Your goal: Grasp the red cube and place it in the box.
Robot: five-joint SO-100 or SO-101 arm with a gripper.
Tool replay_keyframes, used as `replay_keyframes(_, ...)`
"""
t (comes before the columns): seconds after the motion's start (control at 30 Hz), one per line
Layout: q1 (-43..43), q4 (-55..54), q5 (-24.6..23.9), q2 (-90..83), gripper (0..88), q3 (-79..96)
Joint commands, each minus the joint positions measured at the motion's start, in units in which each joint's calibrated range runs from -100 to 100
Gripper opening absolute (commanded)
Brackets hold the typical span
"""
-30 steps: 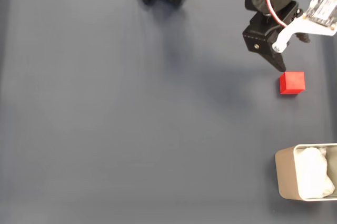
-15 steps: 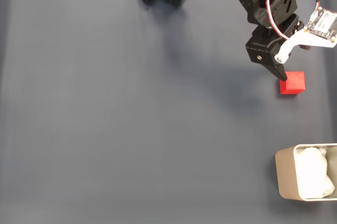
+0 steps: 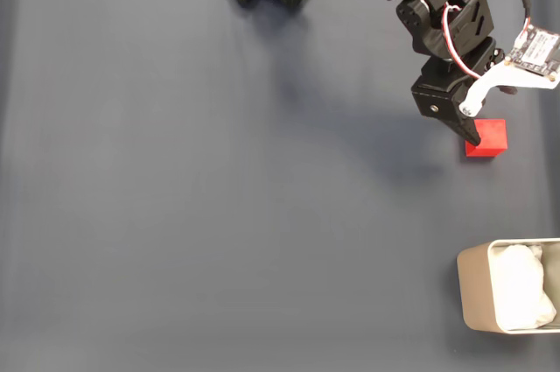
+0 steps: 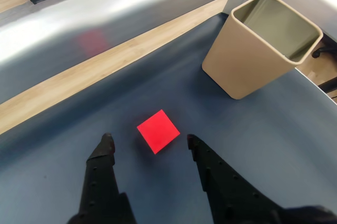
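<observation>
Red cube lies on the dark mat, just ahead of our gripper and between its spread, empty fingertips; beyond it, apart, stands the box.

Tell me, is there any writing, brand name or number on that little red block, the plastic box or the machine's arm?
None can be read.
Small matte red cube: plain faces.
Pale beige plastic box: bare walls.
Black two-finger hand: no markings.
Small circuit board on the arm: any print there is too small to read.
</observation>
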Motion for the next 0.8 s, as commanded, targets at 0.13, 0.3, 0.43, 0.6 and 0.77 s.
replay_keyframes(0.13,0.82,-3.82,0.63,2.58,32.4,-0.88)
replay_keyframes(0.3,0.68,-4.64,0.68,4.83,32.3,-2.43)
replay_keyframes(0.43,0.46,-5.30,0.68,7.17,32.3,-3.80)
replay_keyframes(0.6,0.32,-5.95,0.49,9.77,32.2,-5.72)
replay_keyframes(0.77,0.25,-6.77,0.49,11.85,32.2,-7.63)
